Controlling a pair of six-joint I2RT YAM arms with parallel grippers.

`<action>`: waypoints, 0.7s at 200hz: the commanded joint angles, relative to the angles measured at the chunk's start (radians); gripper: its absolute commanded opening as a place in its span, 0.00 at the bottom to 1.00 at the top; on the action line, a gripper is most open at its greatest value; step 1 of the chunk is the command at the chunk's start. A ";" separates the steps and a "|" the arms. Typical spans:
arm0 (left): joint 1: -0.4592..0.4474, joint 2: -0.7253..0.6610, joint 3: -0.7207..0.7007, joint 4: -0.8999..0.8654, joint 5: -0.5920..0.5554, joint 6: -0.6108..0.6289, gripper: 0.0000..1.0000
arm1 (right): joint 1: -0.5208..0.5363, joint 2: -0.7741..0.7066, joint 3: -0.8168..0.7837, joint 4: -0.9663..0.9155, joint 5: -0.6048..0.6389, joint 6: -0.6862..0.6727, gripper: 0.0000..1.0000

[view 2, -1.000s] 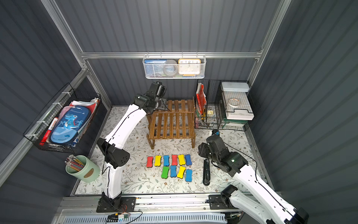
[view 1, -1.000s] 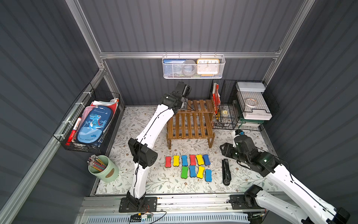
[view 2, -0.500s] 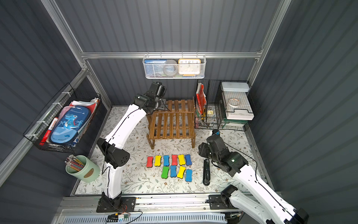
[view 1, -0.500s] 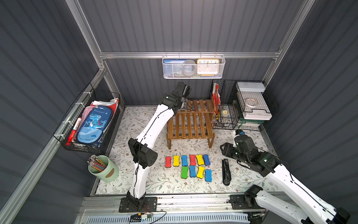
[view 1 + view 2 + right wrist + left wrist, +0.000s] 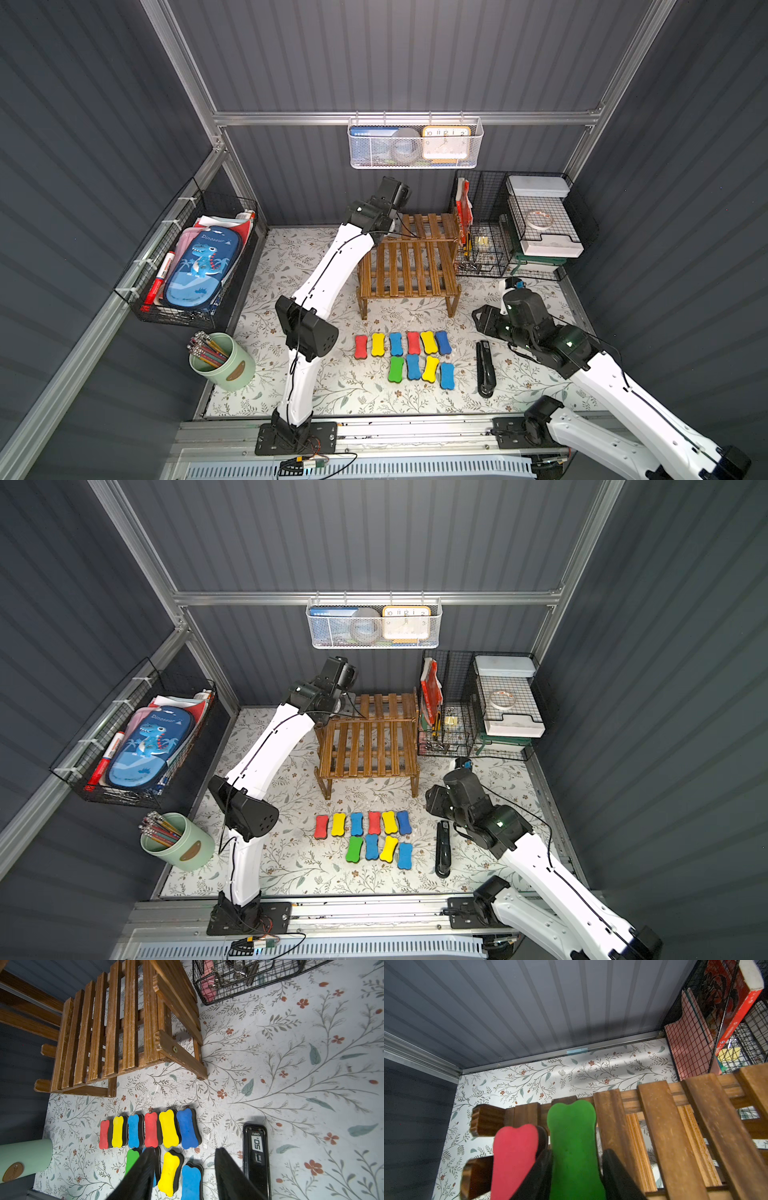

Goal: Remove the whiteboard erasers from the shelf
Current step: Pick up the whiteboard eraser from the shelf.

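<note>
Since a second ago almost nothing has shifted in both top views: both arms stand where they did, and the erasers on the floral mat (image 5: pixel 291 257) lie in the same two rows. The left gripper (image 5: pixel 576 1151) reaches over the back end of the brown wooden slatted shelf (image 5: pixel 409 266), its black fingers (image 5: pixel 612 1167) pressed against both long sides of a green bone-shaped foam eraser (image 5: pixel 572 1136) that lies along the slats. A red bone-shaped foam eraser (image 5: pixel 513 1157) lies just beside it at the shelf's outer edge, its dark felt showing along one side. Ten more foam erasers (image 5: pixel 413 343) lie on the mat in front of the shelf, well clear of it: six in the row nearer the shelf, four in the other. The right gripper (image 5: pixel 185 1150) hovers over these rows with its fingers apart and nothing between them, near a black stapler (image 5: pixel 484 368).
</note>
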 commanded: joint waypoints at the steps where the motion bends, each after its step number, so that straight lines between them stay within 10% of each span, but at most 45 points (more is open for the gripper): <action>1: -0.008 -0.003 0.033 0.006 0.022 -0.009 0.43 | -0.006 0.007 0.007 0.007 0.000 -0.008 0.51; 55: -0.010 -0.113 0.021 0.070 0.094 -0.085 0.43 | -0.008 0.007 0.014 0.006 0.001 -0.009 0.51; 140: -0.236 -0.654 -0.685 0.158 -0.115 -0.226 0.40 | -0.016 -0.007 0.006 0.009 -0.014 -0.009 0.51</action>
